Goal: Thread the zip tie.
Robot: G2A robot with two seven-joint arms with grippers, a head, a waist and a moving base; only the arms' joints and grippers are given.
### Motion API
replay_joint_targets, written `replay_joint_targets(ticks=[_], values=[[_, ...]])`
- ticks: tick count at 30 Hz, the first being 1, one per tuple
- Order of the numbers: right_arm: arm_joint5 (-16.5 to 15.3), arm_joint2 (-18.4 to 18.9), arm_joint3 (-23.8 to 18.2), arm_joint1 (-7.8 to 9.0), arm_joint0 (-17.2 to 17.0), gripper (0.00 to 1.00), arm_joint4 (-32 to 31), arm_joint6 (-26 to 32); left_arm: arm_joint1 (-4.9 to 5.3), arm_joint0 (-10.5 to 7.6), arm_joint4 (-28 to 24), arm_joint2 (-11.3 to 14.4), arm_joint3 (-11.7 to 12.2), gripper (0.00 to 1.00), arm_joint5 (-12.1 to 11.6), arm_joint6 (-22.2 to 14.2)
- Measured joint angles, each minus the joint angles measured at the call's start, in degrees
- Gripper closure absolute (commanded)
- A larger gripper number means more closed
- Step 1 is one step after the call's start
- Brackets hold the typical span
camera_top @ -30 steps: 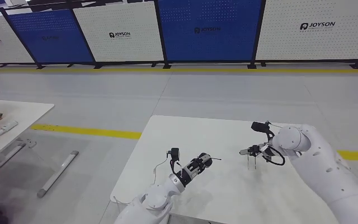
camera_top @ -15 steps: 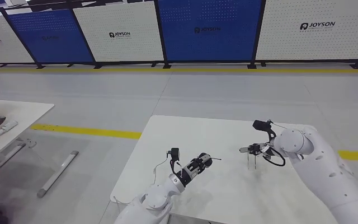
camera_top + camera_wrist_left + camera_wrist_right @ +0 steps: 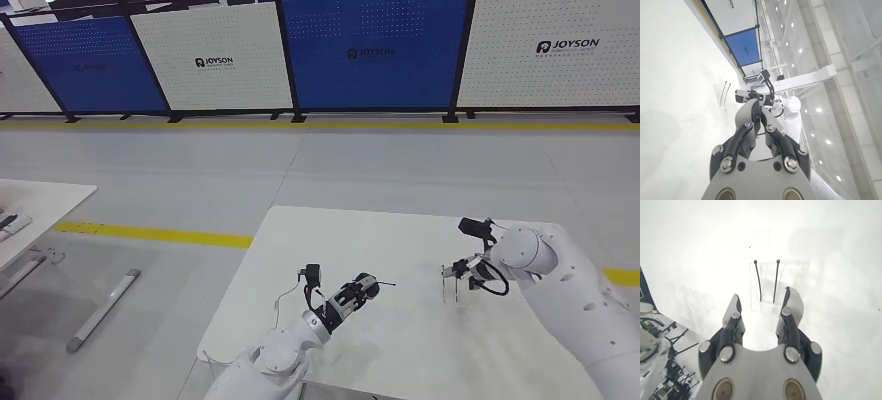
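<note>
Two black zip ties (image 3: 758, 281) (image 3: 776, 281) lie side by side on a clear plate (image 3: 797, 273) on the white table. My right gripper (image 3: 762, 296) hovers open just above their tail ends, one finger on either side. In the top view this gripper (image 3: 456, 270) is at the table's right part. My left gripper (image 3: 758, 110) is shut on another thin black zip tie (image 3: 385, 284), which sticks out toward the right arm from that gripper (image 3: 362, 288) near the table's front. The left wrist view shows the two ties (image 3: 725, 93) lying beside the right gripper (image 3: 740, 95).
The white table (image 3: 340, 240) is bare around both arms. A second table (image 3: 30, 205) stands off to the left across the floor. Blue and white partition panels (image 3: 375, 55) line the back.
My right gripper has drawn back a little to the right, closer over the clear plate. The left arm has kept still with its zip tie.
</note>
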Motion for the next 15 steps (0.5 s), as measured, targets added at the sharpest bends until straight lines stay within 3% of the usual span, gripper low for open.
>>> replay_joint_targets(ticks=[15], values=[[-0.50,-2.75,9.13,-3.17,3.21,0.68,1.13,0.41,0.00,0.00,0.00,0.00,0.00,1.00,0.00,0.00]])
